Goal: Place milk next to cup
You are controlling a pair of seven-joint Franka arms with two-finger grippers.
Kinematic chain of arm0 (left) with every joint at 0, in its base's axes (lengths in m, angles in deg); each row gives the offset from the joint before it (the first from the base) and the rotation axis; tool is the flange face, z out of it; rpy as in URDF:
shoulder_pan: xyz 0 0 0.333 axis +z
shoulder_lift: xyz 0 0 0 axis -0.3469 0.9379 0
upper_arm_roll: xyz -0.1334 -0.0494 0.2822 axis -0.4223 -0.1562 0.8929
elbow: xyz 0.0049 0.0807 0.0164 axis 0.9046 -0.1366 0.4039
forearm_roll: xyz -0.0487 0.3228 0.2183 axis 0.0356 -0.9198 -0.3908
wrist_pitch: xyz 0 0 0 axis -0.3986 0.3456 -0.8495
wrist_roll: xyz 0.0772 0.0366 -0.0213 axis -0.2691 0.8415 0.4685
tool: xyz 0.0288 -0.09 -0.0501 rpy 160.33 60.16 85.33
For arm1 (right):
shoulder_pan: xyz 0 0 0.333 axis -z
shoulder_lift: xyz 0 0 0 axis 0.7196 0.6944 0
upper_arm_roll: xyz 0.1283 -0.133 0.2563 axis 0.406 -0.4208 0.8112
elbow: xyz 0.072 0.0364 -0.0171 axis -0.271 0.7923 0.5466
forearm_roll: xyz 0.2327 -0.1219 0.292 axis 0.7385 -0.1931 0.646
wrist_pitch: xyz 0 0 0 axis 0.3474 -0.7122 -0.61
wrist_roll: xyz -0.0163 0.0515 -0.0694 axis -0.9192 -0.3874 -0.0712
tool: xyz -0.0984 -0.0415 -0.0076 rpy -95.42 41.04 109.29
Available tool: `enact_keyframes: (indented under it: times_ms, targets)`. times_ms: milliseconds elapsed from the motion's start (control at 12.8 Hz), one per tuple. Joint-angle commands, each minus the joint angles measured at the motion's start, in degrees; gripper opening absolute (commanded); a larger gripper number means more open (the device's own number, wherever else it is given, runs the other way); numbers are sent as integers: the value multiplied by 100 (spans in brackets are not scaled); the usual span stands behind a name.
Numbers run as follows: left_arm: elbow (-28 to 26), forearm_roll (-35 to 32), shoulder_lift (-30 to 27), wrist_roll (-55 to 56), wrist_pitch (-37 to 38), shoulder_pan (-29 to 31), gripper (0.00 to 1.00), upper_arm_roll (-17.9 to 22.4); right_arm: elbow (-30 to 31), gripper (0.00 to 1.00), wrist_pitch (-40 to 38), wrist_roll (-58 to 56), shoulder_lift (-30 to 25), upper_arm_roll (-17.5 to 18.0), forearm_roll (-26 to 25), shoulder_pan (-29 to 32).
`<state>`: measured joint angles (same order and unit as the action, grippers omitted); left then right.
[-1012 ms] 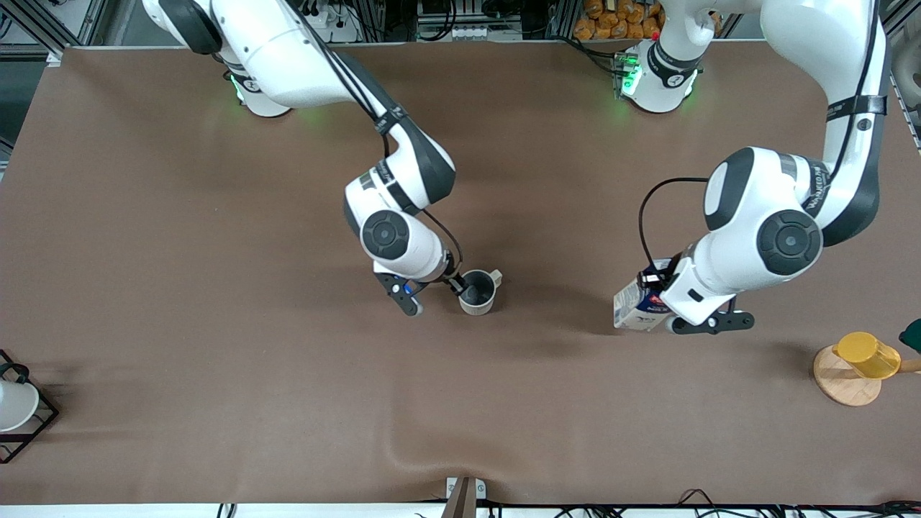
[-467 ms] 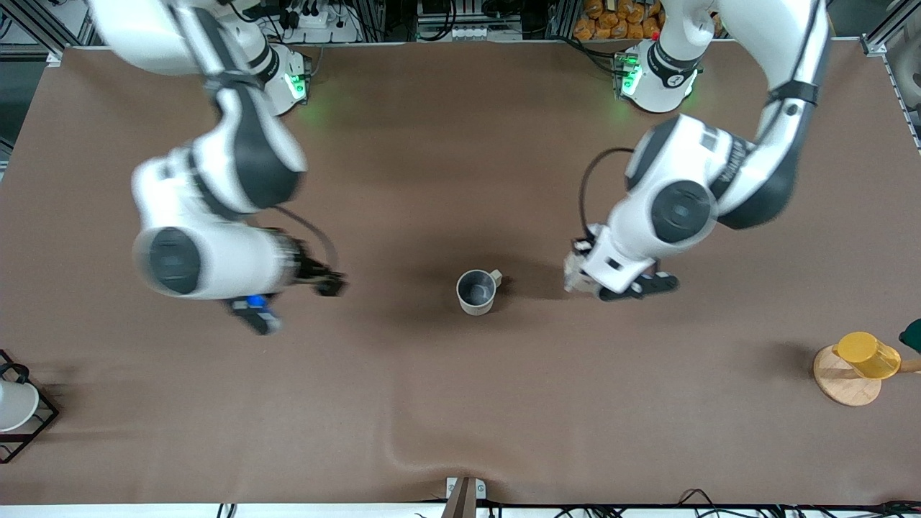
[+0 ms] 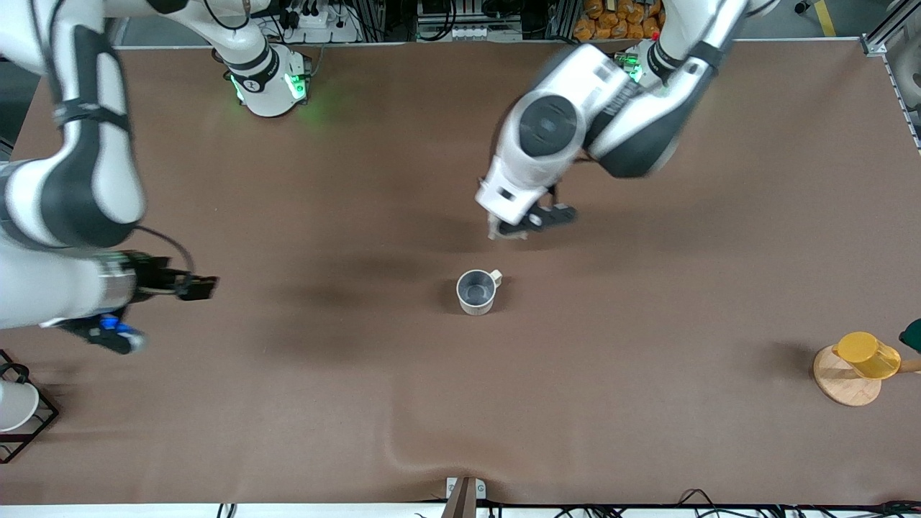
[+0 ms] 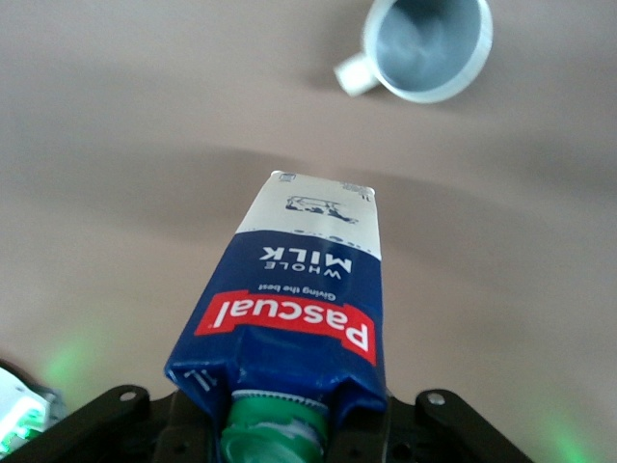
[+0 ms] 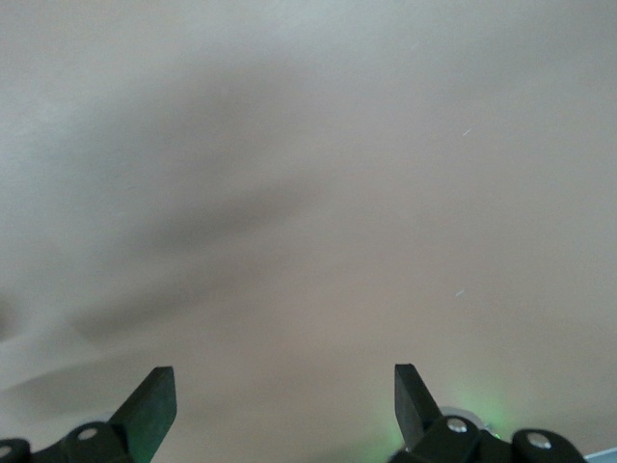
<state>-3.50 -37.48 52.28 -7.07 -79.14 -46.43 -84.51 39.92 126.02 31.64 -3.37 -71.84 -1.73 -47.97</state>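
The cream cup [image 3: 476, 291] with a grey inside stands upright mid-table; it also shows in the left wrist view [image 4: 429, 43]. My left gripper [image 3: 514, 226] is shut on the milk [image 4: 308, 299], a blue and white carton with a red band and a green cap. It holds the carton by its top, tilted, over bare table a short way from the cup. In the front view the hand hides all but a pale sliver of the carton [image 3: 494, 230]. My right gripper [image 3: 196, 286] is open and empty over bare table toward the right arm's end; its fingers [image 5: 154, 405] stand wide apart.
A yellow cup [image 3: 867, 354] sits on a wooden disc [image 3: 842, 385] at the left arm's end, with a dark green thing [image 3: 912, 334] beside it at the view's edge. A black wire stand [image 3: 32, 424] holding a white object is at the right arm's end, near the front camera.
My right gripper let go of the cup and swung away toward the right arm's end. My left gripper carried the milk from the left arm's end to near the cup.
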Motion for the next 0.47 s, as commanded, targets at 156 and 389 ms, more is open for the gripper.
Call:
enact_keyframes:
  times_ms: [156,389]
  targets:
    - [597,80,611,264,-5,-428,0,53,671,100,235,-469,-611,141,-285,318]
    - [597,63,778,98,-121,-419,0,88,2399,100,1376,-478,-2111,150,-294,283]
